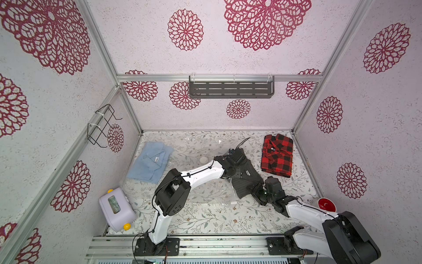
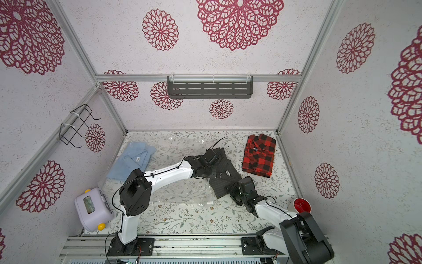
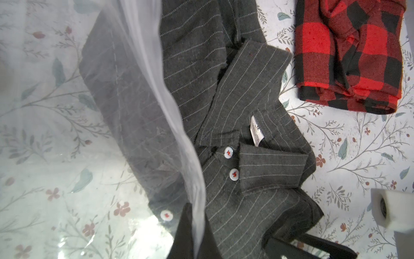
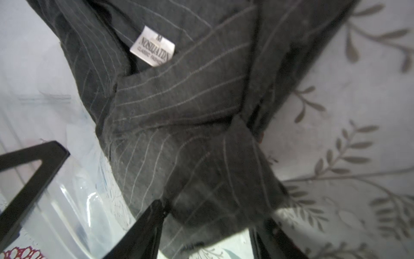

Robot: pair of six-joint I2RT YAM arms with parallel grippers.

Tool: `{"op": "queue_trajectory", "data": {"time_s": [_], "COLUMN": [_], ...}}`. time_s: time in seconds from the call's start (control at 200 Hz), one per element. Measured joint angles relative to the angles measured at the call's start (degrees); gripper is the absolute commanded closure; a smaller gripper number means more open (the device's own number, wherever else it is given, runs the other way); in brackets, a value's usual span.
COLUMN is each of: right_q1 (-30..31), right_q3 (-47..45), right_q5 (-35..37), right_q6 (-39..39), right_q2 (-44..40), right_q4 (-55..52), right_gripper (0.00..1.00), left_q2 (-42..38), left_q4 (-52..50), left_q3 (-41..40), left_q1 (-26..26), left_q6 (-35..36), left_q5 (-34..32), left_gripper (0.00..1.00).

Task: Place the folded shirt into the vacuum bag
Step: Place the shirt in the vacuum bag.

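Stuffing the striped shirt (image 1: 250, 168) into the vacuum bag (image 1: 203, 159): left gripper (image 3: 192, 226) clamps the bag's mouth up, right gripper (image 1: 256, 190) straddles the shirt's collar end, grip unclear; push deeper next.

You're seeing bright, even light in both top views; glare is washing the vacuum bag (image 3: 170, 116); right wrist view is blurring.

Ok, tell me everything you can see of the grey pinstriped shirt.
The grey pinstriped shirt is dark woven cloth with thin pale stripes, a collar, a white neck label and white buttons sewn in red. Folded but rumpled, it lies on the floral table cover, partly under the film of the vacuum bag, which the shut left gripper lifts. The right gripper straddles its collar end; whether it grips is unclear.
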Motion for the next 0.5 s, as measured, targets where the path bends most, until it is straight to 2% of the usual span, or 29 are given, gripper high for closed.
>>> {"op": "queue_trajectory", "data": {"time_s": [0.175,0.305,0.5], "right_q1": [1.8,2.1,2.1], "right_q3": [-0.1,-0.4,0.4], "right_q5": [3.8,5.4,5.5], "right_q6": [2.9,3.9,4.7], "right_q2": [2.5,2.1,-0.6], "right_q4": [2.8,1.7,-0.7], "right_gripper": [0.70,1.00,1.00], "left_q2": [0.0,0.0,0.0], "left_q4": [0.1,0.2,0.3], "left_q3": [0.0,0.0,0.0], "left_q1": [-0.2,-0.2,-0.6], "left_q6": [0.0,0.0,0.0], "left_q5": [0.0,0.1,0.2], "left_gripper": [1.00,1.00,1.00]}}
